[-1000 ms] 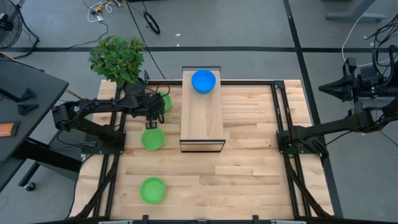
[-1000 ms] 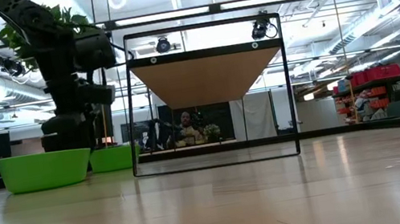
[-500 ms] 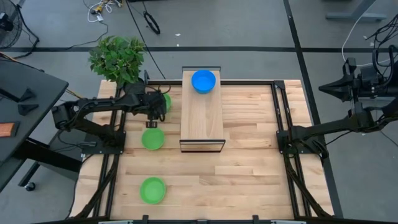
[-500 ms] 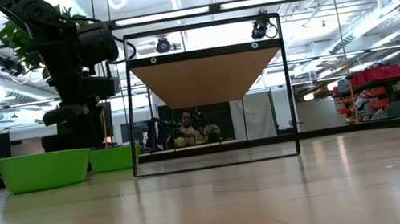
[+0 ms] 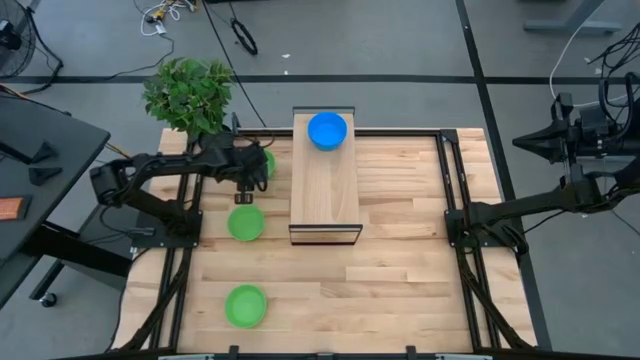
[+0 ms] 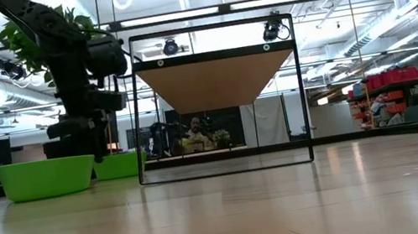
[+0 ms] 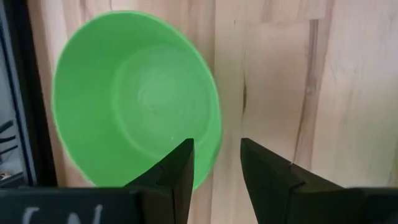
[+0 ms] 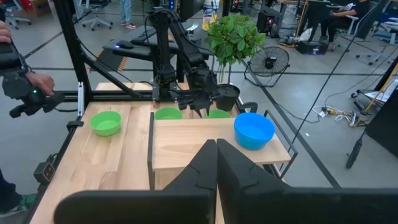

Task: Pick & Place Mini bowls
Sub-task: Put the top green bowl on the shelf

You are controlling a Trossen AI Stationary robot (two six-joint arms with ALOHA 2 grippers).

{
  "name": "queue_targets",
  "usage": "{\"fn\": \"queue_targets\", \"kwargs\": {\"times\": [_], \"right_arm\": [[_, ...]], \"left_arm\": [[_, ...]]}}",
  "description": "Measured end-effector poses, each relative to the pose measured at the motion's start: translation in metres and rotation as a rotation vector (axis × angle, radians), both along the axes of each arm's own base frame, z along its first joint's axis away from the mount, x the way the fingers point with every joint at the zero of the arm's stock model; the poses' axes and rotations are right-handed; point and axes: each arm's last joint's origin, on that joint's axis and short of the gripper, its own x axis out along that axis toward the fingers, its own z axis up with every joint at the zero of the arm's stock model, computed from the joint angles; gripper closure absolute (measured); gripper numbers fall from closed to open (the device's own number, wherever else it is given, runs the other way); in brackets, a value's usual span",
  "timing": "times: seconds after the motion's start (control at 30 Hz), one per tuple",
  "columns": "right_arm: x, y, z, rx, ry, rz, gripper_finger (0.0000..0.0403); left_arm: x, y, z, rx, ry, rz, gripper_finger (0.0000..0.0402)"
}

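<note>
Three green mini bowls rest on their bases on the table's left side: a far one (image 5: 266, 163) (image 7: 130, 99), a middle one (image 5: 245, 223) (image 6: 47, 178) and a near one (image 5: 245, 305). A blue bowl (image 5: 327, 130) (image 8: 254, 129) sits on the far end of the raised wooden platform. My left gripper (image 5: 244, 190) (image 7: 216, 146) is open, pointing down, with one finger over the far green bowl's inside and one outside its rim. I cannot tell whether it touches the bowl. My right gripper (image 5: 457, 230) (image 8: 216, 146) waits shut at the table's right side.
The raised wooden platform (image 5: 325, 190) on a black frame stands mid-table, just right of the far green bowl. A leafy plant (image 5: 188, 92) stands at the far left corner behind my left arm. Black rails run along both table sides. Bare wood lies to the platform's right.
My left gripper barely moved, staying over the far green bowl's rim. The bowls stayed in place.
</note>
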Motion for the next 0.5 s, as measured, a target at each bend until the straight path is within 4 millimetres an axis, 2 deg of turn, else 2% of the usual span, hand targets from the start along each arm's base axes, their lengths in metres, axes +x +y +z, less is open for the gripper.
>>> {"fn": "queue_targets", "kwargs": {"times": [0.5], "right_arm": [[0.0001,0.0,0.0,0.0,0.0,0.0,0.0396]], "left_arm": [[0.0022,0.0023,-0.0047,0.021,0.025,-0.008,0.0268]]}}
